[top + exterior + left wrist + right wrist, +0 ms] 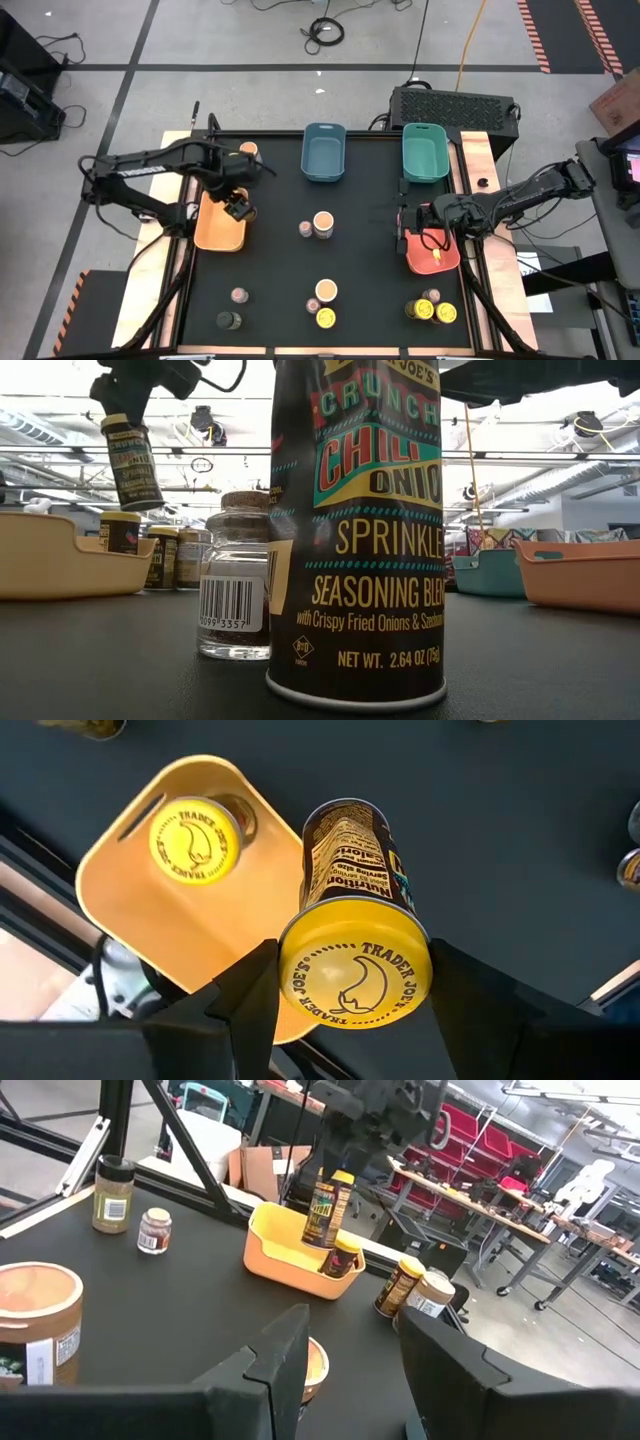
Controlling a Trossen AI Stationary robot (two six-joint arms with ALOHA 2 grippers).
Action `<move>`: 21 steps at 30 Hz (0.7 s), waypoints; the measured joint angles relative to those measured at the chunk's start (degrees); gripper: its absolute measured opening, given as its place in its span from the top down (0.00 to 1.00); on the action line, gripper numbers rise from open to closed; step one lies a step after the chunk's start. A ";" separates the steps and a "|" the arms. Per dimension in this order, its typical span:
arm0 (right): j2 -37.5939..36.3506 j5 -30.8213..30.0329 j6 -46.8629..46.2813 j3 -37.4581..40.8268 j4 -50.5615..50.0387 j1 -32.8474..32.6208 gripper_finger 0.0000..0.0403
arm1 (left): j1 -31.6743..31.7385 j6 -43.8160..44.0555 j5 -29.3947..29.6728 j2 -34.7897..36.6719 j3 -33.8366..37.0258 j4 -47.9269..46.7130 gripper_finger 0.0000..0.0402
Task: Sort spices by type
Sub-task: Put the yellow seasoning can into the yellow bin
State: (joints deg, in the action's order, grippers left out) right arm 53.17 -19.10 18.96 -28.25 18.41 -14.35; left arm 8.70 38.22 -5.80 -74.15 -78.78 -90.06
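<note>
Jaws of left gripper (350, 1020) pinch a yellow-lidded jar (355, 975) above the orange bin (220, 225), prob. joining its twin (194, 840); right gripper (350, 1355) waits, jaws spread, nr red bin (432, 256).

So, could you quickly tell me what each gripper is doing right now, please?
Left gripper: closed on a yellow-lidded jar, held above the orange bin.
Right gripper: open, holding nothing.
</note>
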 joint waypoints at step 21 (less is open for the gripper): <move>0.00 -0.10 0.38 0.00 -0.27 0.00 0.63 | -0.61 -17.48 -3.28 0.02 -0.39 0.02 0.46</move>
State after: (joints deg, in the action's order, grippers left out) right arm 53.17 -19.20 19.33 -28.25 18.14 -14.35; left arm 8.09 20.74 -9.08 -74.13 -79.17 -90.04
